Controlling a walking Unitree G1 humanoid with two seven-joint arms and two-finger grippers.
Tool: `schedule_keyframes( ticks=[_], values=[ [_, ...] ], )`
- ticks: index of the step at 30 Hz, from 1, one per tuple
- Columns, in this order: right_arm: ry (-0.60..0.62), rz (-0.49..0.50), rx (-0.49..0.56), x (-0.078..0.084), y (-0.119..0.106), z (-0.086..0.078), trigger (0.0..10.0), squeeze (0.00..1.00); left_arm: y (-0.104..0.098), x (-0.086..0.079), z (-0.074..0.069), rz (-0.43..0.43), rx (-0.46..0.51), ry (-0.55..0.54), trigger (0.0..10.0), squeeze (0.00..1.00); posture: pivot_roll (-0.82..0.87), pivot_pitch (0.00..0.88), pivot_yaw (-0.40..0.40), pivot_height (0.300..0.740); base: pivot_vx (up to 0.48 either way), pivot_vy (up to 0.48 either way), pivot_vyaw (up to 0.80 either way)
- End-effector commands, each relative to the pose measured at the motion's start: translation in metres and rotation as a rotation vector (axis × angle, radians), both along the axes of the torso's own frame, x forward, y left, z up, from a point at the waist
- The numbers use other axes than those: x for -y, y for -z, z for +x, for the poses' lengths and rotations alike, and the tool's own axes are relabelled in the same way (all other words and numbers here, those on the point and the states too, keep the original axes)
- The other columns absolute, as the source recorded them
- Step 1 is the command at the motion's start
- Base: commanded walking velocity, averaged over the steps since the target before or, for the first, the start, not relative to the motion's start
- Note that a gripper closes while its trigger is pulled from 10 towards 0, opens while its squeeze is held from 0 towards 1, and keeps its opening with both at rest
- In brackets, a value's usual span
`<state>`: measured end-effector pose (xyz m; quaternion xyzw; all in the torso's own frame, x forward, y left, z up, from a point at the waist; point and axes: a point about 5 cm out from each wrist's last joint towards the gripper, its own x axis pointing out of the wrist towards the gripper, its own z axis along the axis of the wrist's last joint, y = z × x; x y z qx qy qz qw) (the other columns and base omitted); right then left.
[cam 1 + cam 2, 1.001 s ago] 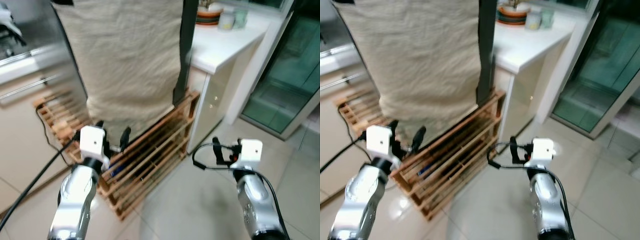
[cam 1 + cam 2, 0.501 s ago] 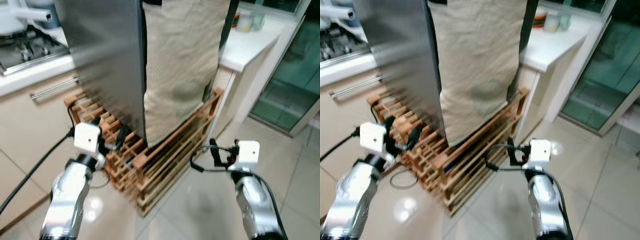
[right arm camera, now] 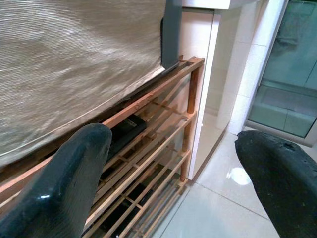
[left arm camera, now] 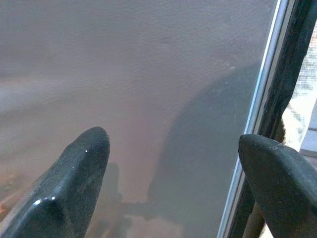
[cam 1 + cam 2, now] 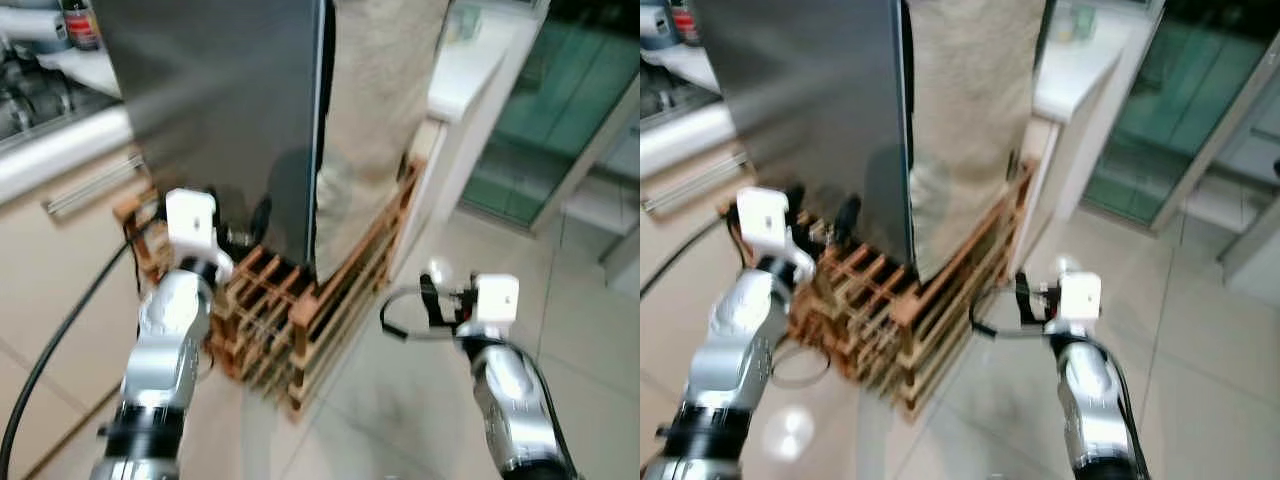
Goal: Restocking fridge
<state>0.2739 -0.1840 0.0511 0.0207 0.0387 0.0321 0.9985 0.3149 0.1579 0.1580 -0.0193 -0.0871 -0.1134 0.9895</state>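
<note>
1. Nearest the camera, two silver arms reach forward over a pale tiled floor [image 5: 400, 400]. The right gripper [image 5: 432, 297] hangs in open air above the tiles, a black cable looped beside it. In its wrist view the two black fingers [image 3: 64, 173] stand wide apart with nothing between them.

2. The left gripper [image 5: 235, 225] is raised close to the lower part of the fridge [image 5: 220, 100], a tall grey metal appliance. Its wrist view shows both fingers [image 4: 74, 173] spread apart and empty, just short of the grey surface, near a dark vertical edge seam.

3. The fridge stands on a low wooden slatted rack [image 5: 300, 310], which juts out at floor level. A beige cloth [image 5: 375, 120] hangs down the fridge's right-hand face, reaching the top of the rack.

4. Task progress, as a judgement: the restocking looks barely started. Neither gripper carries any item, no food or bottles for loading can be seen, and the fridge appears closed. Reaching the door, opening it and loading goods all seem left to do.

5. In the way: the rack keeps the robot's feet back from the fridge, and the cloth covers one face, possibly hiding a handle.

6. Farther off, a white counter [image 5: 470, 70] stands right of the fridge, with green-tinted glass doors [image 5: 560, 110] beyond. On the left are a kitchen worktop and drawer handle [image 5: 80, 185].
</note>
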Motion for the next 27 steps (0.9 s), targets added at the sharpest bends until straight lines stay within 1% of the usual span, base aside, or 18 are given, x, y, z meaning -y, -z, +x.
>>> schedule_keyframes(
  ticks=[1,2,3,6,8,10,12,14,16,19,21,23,25,27],
  values=[
    [0.015,-0.014,0.005,0.004,-0.003,0.003,10.0,0.0,-0.009,0.006,0.003,-0.014,0.015,0.03,10.0,0.0,-0.08,0.0,-0.005,0.74,0.0,0.0,0.0],
    [0.015,-0.014,0.005,0.004,-0.003,0.003,10.0,0.0,-0.009,0.006,0.003,-0.014,0.015,0.03,10.0,0.0,-0.08,0.0,-0.005,0.74,0.0,0.0,0.0],
    [0.014,-0.008,0.001,0.002,-0.002,0.003,10.0,0.0,-0.012,0.011,0.005,-0.01,0.024,0.05,10.0,0.0,-0.08,0.0,-0.004,0.74,0.0,0.0,-0.77],
    [0.007,-0.01,0.008,-0.001,-0.002,0.004,10.0,0.0,-0.012,0.016,0.009,0.001,0.02,0.061,10.0,0.0,-0.08,0.0,-0.001,0.74,0.0,0.0,-0.77],
    [0.005,-0.011,0.009,-0.002,-0.002,0.004,10.0,0.0,-0.012,0.016,0.01,0.002,0.016,0.062,10.0,0.0,-0.08,0.0,-0.001,0.74,0.0,0.0,-0.76],
    [0.003,-0.011,0.017,-0.002,-0.003,0.004,10.0,0.0,-0.015,0.016,0.012,0.021,0.024,0.057,10.0,0.0,-0.09,0.0,0.004,0.74,0.0,0.0,-0.77],
    [-0.001,-0.017,0.029,-0.002,-0.005,0.004,10.0,0.0,-0.019,0.015,0.012,0.014,0.027,0.057,10.0,0.0,-0.09,0.0,0.005,0.74,0.0,0.0,0.0],
    [0.002,-0.02,0.029,-0.001,-0.005,0.003,10.0,0.0,-0.021,0.014,0.008,0.013,0.028,0.087,10.0,0.0,-0.09,0.0,0.005,0.74,0.0,0.0,0.0],
    [0.003,-0.02,0.027,0.0,-0.004,0.002,10.0,0.0,-0.022,0.01,0.004,0.03,0.025,0.105,10.0,0.0,-0.09,0.0,0.003,0.74,0.0,0.0,0.0],
    [0.002,-0.022,0.021,0.001,-0.003,0.0,10.0,0.0,-0.019,0.0,-0.002,0.057,0.007,0.118,10.0,0.0,-0.08,0.0,-0.003,0.74,0.0,0.0,0.0],
    [-0.002,-0.022,0.015,0.001,-0.001,-0.001,10.0,0.0,-0.017,-0.002,-0.005,0.061,-0.007,0.131,10.0,0.0,-0.07,0.0,-0.006,0.74,0.0,0.0,0.0],
    [-0.006,-0.019,0.009,0.0,0.0,-0.001,10.0,0.0,-0.016,0.003,-0.007,0.051,-0.012,0.153,10.0,0.0,-0.07,0.0,-0.009,0.74,0.0,0.0,0.0],
    [-0.009,-0.015,0.007,-0.002,0.0,0.001,10.0,0.0,-0.019,0.013,-0.008,0.027,-0.007,0.183,10.0,0.0,-0.07,0.0,-0.009,0.74,0.0,0.0,0.0],
    [-0.01,-0.015,0.008,-0.003,0.0,0.002,10.0,0.0,-0.02,0.016,-0.008,0.023,-0.003,0.184,10.0,0.0,-0.07,0.0,-0.01,0.74,0.0,0.0,0.0]
  ],
)
